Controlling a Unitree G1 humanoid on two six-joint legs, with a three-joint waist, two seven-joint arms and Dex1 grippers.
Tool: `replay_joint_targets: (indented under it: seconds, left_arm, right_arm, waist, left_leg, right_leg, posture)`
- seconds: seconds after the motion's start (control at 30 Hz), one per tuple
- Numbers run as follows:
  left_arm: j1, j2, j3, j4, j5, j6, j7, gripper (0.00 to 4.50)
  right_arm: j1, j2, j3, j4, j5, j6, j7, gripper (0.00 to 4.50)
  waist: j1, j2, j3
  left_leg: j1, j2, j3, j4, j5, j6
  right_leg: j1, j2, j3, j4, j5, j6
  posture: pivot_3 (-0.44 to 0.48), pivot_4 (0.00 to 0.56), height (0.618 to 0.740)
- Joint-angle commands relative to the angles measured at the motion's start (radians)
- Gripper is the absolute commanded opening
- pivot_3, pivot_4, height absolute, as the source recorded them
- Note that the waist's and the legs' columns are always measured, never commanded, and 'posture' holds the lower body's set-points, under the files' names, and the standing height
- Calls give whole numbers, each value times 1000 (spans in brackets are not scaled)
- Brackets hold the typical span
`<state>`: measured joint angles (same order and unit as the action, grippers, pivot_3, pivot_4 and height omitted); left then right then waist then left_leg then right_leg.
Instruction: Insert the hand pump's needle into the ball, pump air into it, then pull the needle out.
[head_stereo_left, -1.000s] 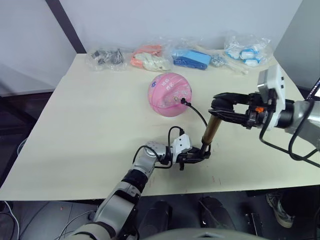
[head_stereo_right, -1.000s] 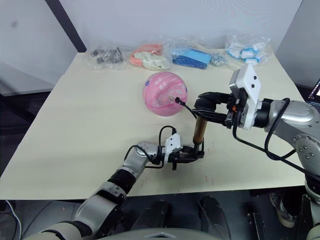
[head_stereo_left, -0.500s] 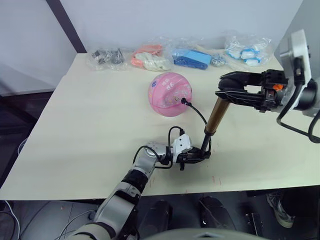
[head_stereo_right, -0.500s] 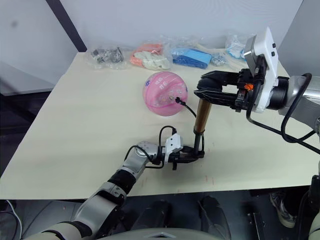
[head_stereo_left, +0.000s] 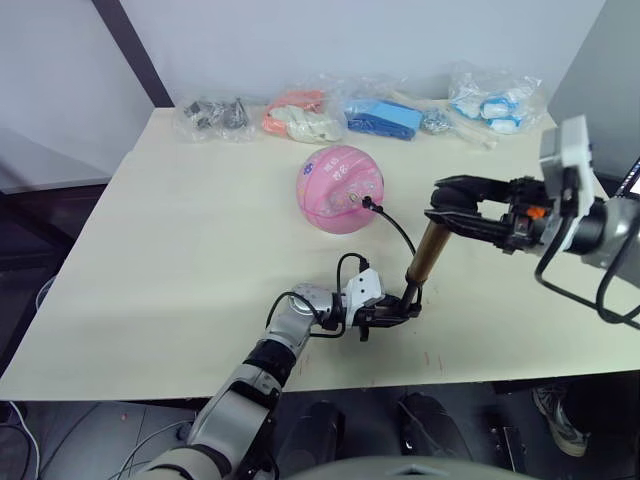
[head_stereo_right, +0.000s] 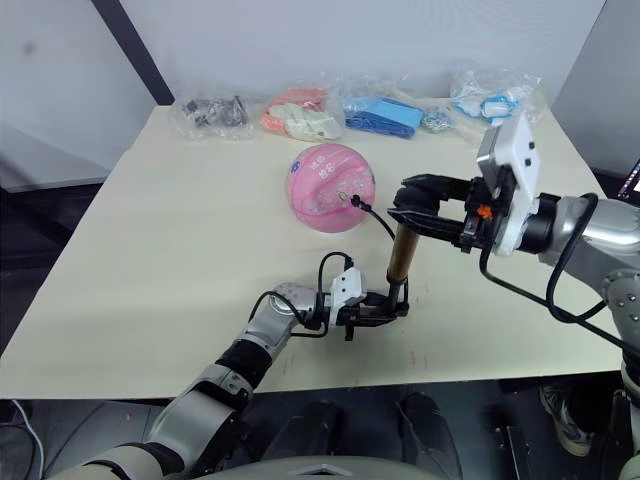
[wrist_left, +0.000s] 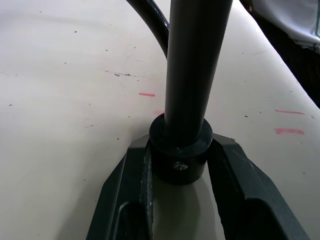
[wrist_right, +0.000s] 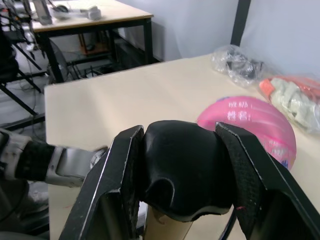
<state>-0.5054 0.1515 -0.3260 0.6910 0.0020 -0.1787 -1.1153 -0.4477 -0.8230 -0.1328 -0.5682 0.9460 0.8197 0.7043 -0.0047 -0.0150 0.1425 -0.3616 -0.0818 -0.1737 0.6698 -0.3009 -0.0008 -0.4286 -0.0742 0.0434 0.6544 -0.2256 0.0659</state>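
So we're mid-pumping, I'd say. The ball (head_stereo_left: 339, 189) sits on the worktop (head_stereo_left: 180, 250) near the middle, and the pump's black hose (head_stereo_left: 392, 221) runs right up to its side, so the needle looks to be in already, though the pin itself is too small to make out. The hand pump (head_stereo_right: 401, 254) stands roughly upright, tilted a bit, just in front of the ball. The left hand (head_stereo_right: 384, 308) is clamped on the black base of the pump, pinning it to the worktop; the wrist view shows the fingers (wrist_left: 239, 185) snug on both sides of the bottom cap. The right hand (wrist_right: 181, 170) is clenched around the black handle on top. Insertion looks done, the ball looks pretty round, and what's left is probably more strokes, then pulling the needle out.
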Motion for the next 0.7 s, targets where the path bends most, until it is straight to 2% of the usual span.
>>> replay_joint_targets:
  seconds: [0.03,0.37,0.7]
  left_arm:
    - [15,11,-11,13,13,19,-1,1116]
    - [18,15,-8,5,13,23,2,1116]
    - [20,14,-7,6,12,24,5,1116]
  right_arm:
    - [59,13,84,-14,-74,-34,37,1811]
    - [207,125,240,20,-291,-195,35,1811]
    - [273,196,283,43,-398,-265,40,1811]
  waist:
    - [-1,0,0]
    - [-5,-1,-1]
    - [-6,-1,-1]
  left_leg:
    - [0,0,0,0,0,0]
    - [2,0,0,0,1,-2]
    - [2,0,-1,0,1,-2]
  right_leg:
    - [0,0,0,0,0,0]
    - [2,1,0,0,0,0]
    - [2,1,0,0,0,0]
  posture:
    - [0,150,740]
    - [0,150,740]
    - [0,150,740]
